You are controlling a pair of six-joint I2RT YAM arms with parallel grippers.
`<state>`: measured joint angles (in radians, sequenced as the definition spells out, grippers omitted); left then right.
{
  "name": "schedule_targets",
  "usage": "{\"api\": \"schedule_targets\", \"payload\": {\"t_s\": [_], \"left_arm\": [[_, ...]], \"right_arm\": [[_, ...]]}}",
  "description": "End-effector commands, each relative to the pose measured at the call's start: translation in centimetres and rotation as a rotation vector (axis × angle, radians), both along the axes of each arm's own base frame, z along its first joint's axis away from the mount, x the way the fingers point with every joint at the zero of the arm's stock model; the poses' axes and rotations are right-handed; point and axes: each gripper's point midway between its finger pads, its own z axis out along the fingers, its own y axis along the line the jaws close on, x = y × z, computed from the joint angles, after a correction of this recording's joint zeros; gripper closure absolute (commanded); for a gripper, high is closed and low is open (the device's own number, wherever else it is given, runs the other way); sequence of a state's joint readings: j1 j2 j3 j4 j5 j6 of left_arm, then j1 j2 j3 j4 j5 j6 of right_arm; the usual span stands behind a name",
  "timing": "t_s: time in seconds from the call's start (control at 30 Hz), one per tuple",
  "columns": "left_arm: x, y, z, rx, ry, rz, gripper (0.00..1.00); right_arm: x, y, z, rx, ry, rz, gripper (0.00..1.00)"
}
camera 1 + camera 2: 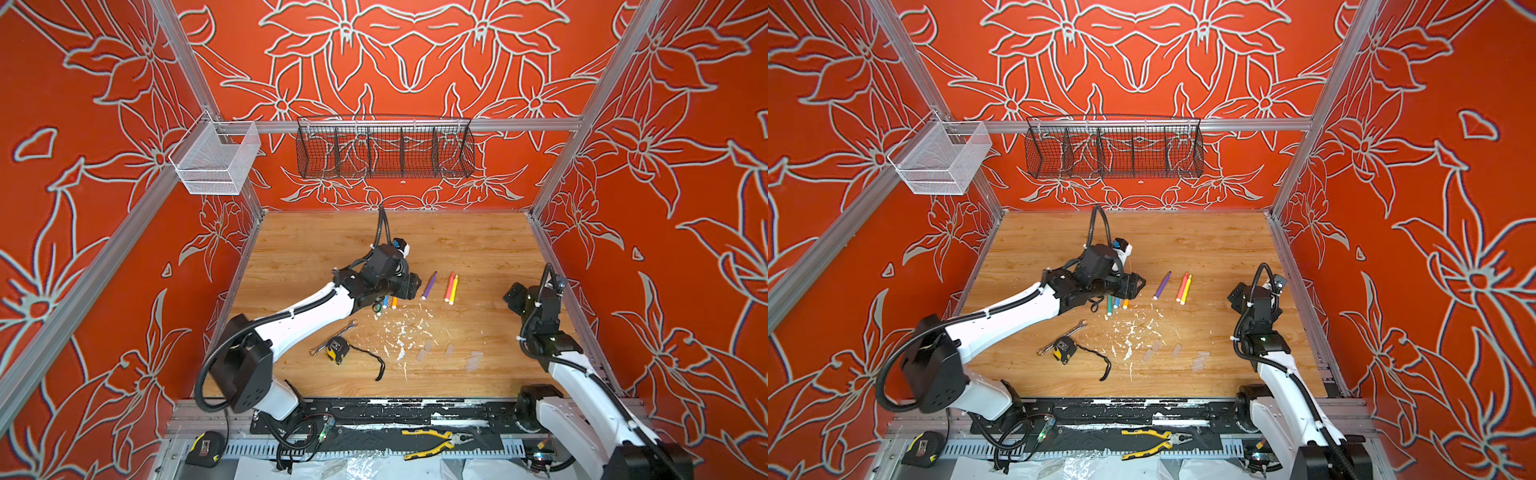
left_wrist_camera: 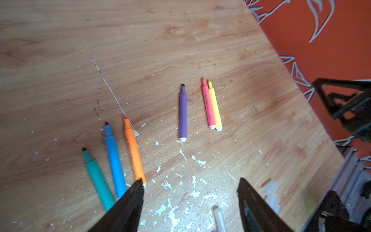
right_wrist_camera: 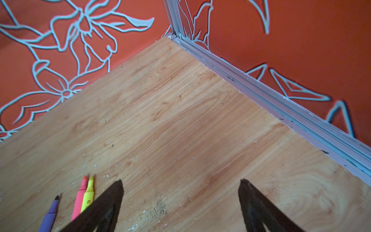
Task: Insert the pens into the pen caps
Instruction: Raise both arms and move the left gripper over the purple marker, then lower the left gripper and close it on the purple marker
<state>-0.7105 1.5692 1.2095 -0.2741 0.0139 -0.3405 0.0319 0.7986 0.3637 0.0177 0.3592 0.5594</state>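
Pens (image 2: 182, 112), six, uncapped, in a row mid-table, clear caps (image 1: 449, 351) loose nearer; left claw (image 2: 190, 180) spread, holding nothing, over the left three; right claw (image 3: 180, 180) likewise, at right; step judged first pick-up, next needing a square close on one barrel.

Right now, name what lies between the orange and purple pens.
Between orange pen and purple pen: bare table with white flecks, per left wrist view.
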Motion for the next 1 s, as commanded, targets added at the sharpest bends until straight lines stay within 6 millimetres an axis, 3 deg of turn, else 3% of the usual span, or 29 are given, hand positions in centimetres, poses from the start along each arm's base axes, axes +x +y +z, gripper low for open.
{"api": "schedule_targets", "payload": {"t_s": [0.0, 0.1, 0.17, 0.33, 0.47, 0.97], "left_arm": [[1.2, -1.3, -1.7, 0.114, 0.038, -0.014, 0.34], [1.7, -3.5, -4.2, 0.125, 0.107, -0.067, 0.36], [2.3, -4.4, -5.8, 0.149, 0.162, -0.067, 0.46], [3.8, -4.6, -9.0, 0.276, 0.23, -0.02, 0.49], [3.9, -4.7, -11.2, 0.335, 0.282, -0.024, 0.51], [4.1, -5.8, -15.7, 0.419, 0.4, -0.087, 0.57]], "right_arm": [[-0.6, -0.4, 0.1, 0.017, -0.049, -0.035, 0.08], [-0.9, -0.6, 0.0, 0.017, -0.054, -0.049, 0.08], [-0.8, -0.6, 0.0, 0.017, -0.05, -0.046, 0.08], [-0.3, -0.3, -0.1, 0.018, -0.034, -0.026, 0.08], [0.0, -0.1, -0.2, 0.019, -0.025, -0.019, 0.09], [0.4, 0.1, -0.2, 0.022, -0.025, -0.002, 0.1]]}}
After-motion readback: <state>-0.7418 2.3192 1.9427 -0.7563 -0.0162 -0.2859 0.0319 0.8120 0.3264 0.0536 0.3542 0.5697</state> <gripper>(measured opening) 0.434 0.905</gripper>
